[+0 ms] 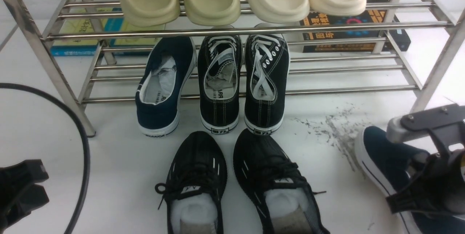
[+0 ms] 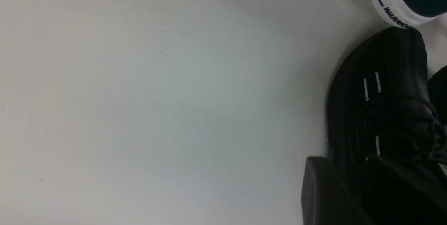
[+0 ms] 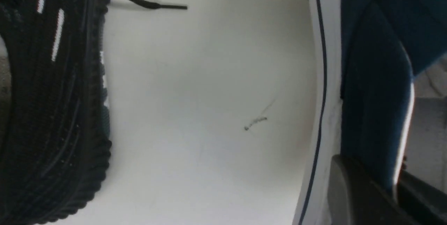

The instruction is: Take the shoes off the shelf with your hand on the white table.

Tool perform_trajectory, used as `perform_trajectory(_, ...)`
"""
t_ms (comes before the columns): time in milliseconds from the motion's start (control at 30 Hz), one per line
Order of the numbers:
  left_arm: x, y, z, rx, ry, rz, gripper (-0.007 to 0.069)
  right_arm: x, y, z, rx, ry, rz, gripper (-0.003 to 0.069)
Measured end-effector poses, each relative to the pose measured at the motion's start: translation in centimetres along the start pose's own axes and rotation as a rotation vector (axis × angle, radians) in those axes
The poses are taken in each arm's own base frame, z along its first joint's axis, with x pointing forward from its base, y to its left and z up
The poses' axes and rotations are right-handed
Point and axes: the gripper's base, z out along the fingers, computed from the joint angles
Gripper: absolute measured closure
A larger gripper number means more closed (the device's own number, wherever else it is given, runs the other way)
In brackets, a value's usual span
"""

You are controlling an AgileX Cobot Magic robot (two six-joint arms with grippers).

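The right hand [image 1: 417, 190], at the lower right, is pinching the side of one blue shoe [image 1: 385, 157] low on the worktop [image 1: 120, 161]. I think it should lay the sole flat, let go gently, then lift straight up, clear of the black trainers [image 1: 269, 176]. The other blue shoe [image 1: 163, 81] sits on the shelf [image 1: 254, 30], middle left. The left hand [image 1: 21, 186], lower left, holds nothing, fingers a little apart.

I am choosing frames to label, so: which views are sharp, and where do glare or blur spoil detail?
Front view: sharp, with glints on the shelf rods. Left wrist view: soft; the white table is even, the black trainer nearly detailless. Right wrist view: the navy shoe is blurred, too close.
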Motion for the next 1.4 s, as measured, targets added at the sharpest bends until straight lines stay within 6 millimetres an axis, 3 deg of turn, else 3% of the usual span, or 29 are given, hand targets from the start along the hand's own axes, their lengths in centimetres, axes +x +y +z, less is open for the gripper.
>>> perform_trajectory(433,0.0,0.0,0.0,0.000,0.000,-0.002,0.0409,-1.2,-0.6,2.4,0.103,-0.057,0.119,0.0635)
perform_trajectory(800,0.0,0.0,0.0,0.000,-0.001,-0.003,0.0401,-1.4,-0.3,4.2,0.091,-0.025,0.213,0.0614)
perform_trajectory(933,0.0,0.0,0.0,0.001,-0.002,-0.003,0.0392,-1.1,-0.1,4.3,0.071,0.006,0.223,0.0548)
perform_trajectory(1167,-0.7,-0.4,-0.5,0.010,-0.018,0.004,0.0385,-0.3,0.2,4.2,0.043,0.106,0.189,0.0347)
perform_trajectory(1267,-2.2,-1.4,-1.0,0.012,-0.020,0.045,0.0384,-0.6,0.6,3.1,0.017,0.140,0.151,0.0225)
perform_trajectory(1400,-3.7,-2.3,-0.6,0.002,-0.005,0.092,0.0380,-1.5,0.9,1.0,0.002,0.126,0.114,0.0158)
